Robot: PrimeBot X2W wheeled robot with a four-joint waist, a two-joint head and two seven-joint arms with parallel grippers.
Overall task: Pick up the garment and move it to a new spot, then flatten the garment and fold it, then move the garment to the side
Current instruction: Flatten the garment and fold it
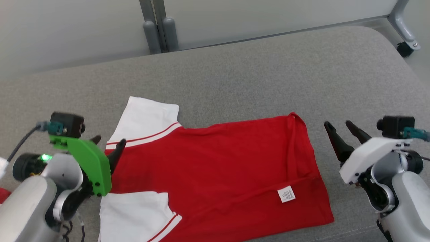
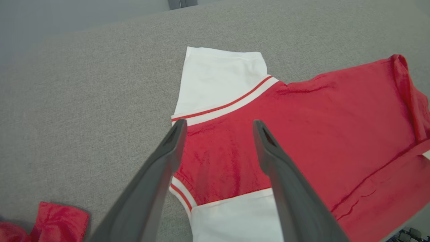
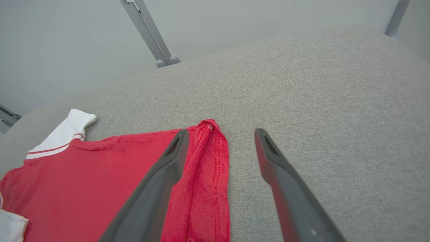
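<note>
Red shirt (image 1: 218, 161) with white sleeves (image 1: 147, 117) lies spread flat across the grey cushion (image 1: 235, 67) in the head view. The sleeves are toward the robot's left and the hem toward its right, with a white label (image 1: 286, 194) showing near the hem. The left claw (image 1: 109, 141) is released, fingers apart, at the shoulder end between the two sleeves. The right claw (image 1: 337, 126) is released too, over bare cushion just beside the hem, grasping nothing.

From the left wrist, the left claw (image 2: 219, 124) gapes wide over the red shoulder area of the shirt (image 2: 336, 117), empty. The far sleeve (image 2: 218, 80) lies beyond its fingertips. Another scrap of red cloth (image 2: 57, 218) sits in the lower left corner, apart from the shirt.

From the right wrist, the right claw (image 3: 221, 132) stands spread. One finger is over the turned-up hem (image 3: 211, 161), the other over plain cushion, with nothing between them.
</note>
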